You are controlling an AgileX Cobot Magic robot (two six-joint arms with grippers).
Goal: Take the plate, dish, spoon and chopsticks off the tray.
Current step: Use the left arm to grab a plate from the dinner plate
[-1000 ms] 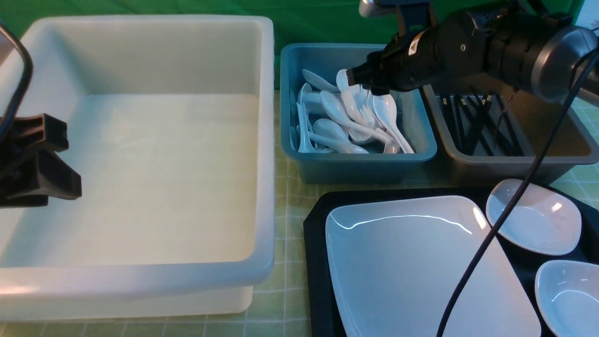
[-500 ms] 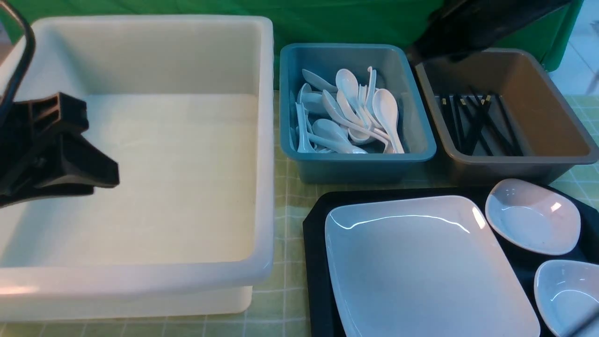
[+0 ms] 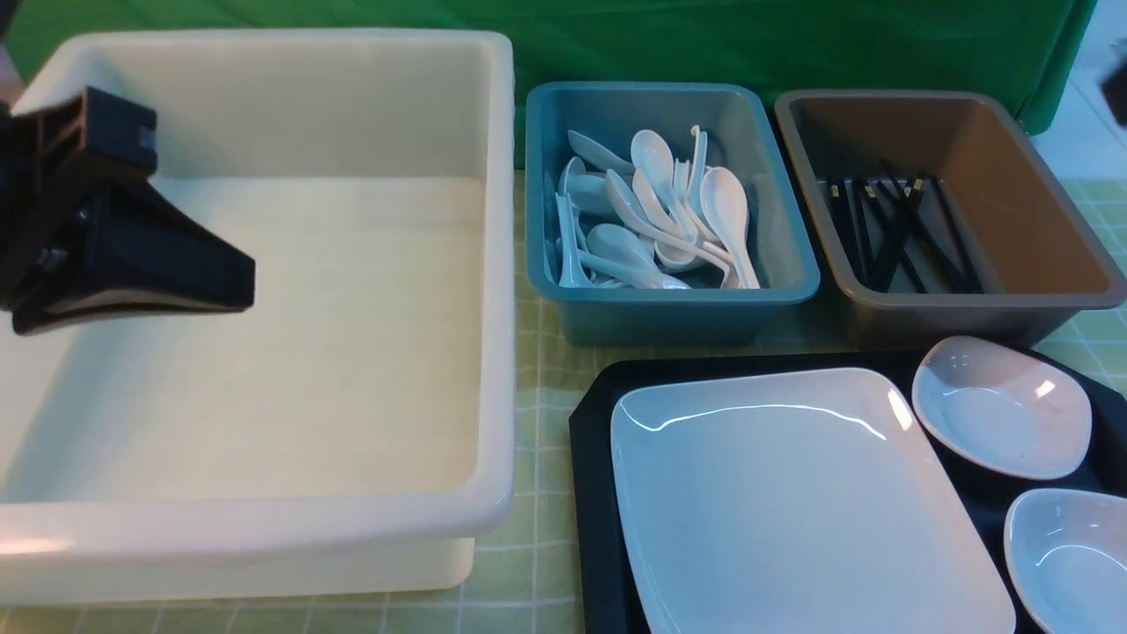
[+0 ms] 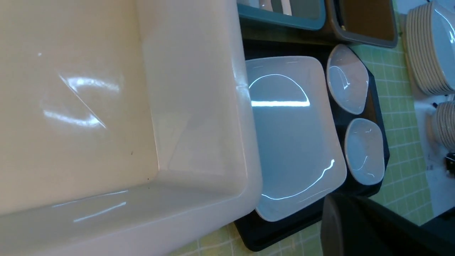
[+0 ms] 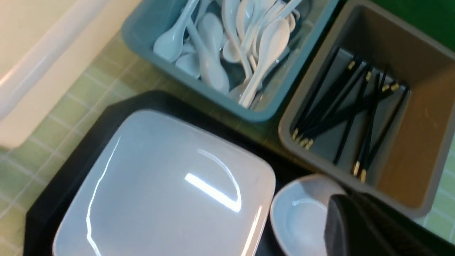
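Left tool (image 3: 220,282) hangs over the cream tub (image 3: 493,264), its jaws too edge-on to judge; right tool (image 5: 341,220) shows only a dark sliver (spread cannot be told). The plate (image 3: 792,502) lies on the tray (image 3: 590,458), cut off at the near edge, two dishes (image 3: 999,409) to its right. Beyond, spoons (image 3: 669,211) fill the teal bin (image 3: 669,317), chopsticks (image 3: 898,233) the brown tub (image 3: 968,308). Green-checked counter (image 3: 537,563), green backdrop (image 3: 616,44).

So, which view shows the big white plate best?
The left wrist view: nearly the whole plate shows, one edge behind the white tub. The front and right wrist views cut it off at the picture's edge.
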